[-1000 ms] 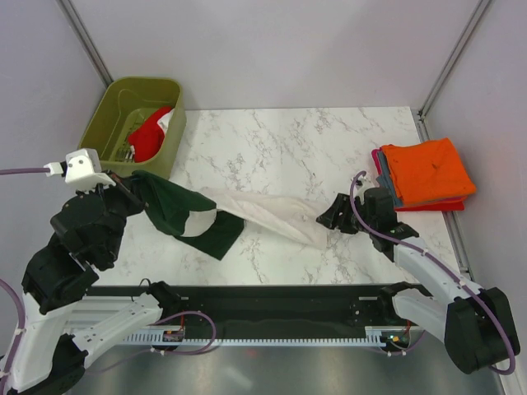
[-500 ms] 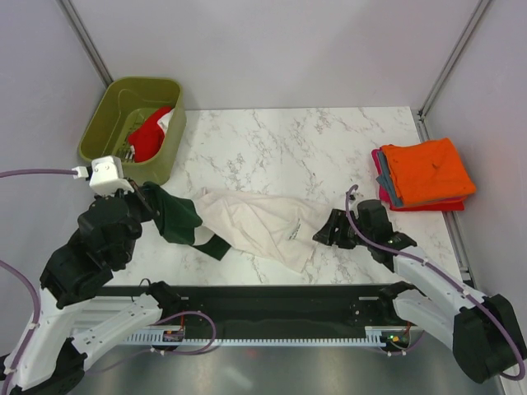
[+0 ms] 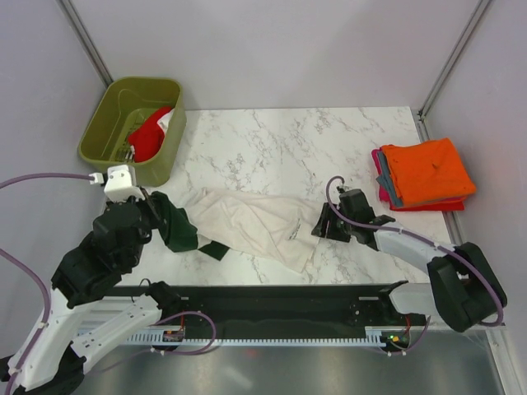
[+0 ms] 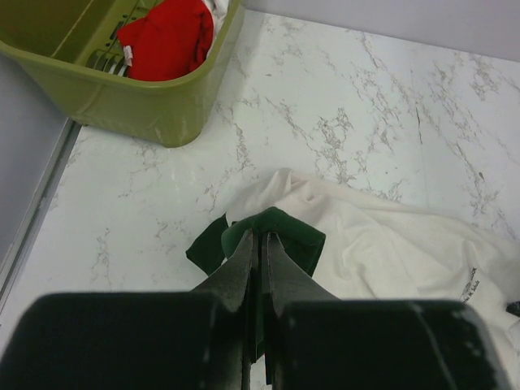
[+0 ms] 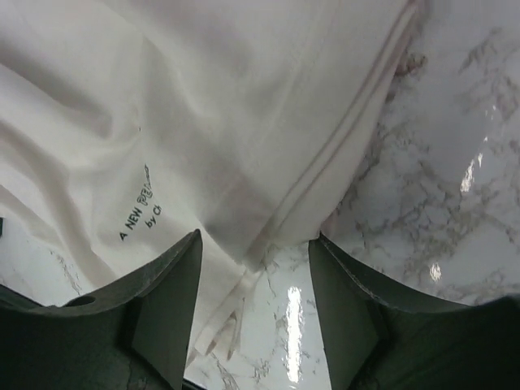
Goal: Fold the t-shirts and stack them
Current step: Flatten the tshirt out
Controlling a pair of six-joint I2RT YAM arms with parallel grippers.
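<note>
Between the left fingers (image 4: pixel 237 275) lies the cream t-shirt (image 4: pixel 382 244), green sleeve (image 4: pixel 284 236) pinched.

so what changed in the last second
The cream shirt, stretched taut from the left claw a second ago, went slack and spread onto the table. The right claw came down to its hem and stands open. The left claw moved down, still shut on the green sleeve. Folded stack and bin unchanged.

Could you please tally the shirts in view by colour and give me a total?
Cream shirt with green sleeves: 1
Orange shirt: 1
Grey-blue shirt: 1
Red shirt: 2, one at the bottom of the stack, one in the bin
Total: 5
</note>
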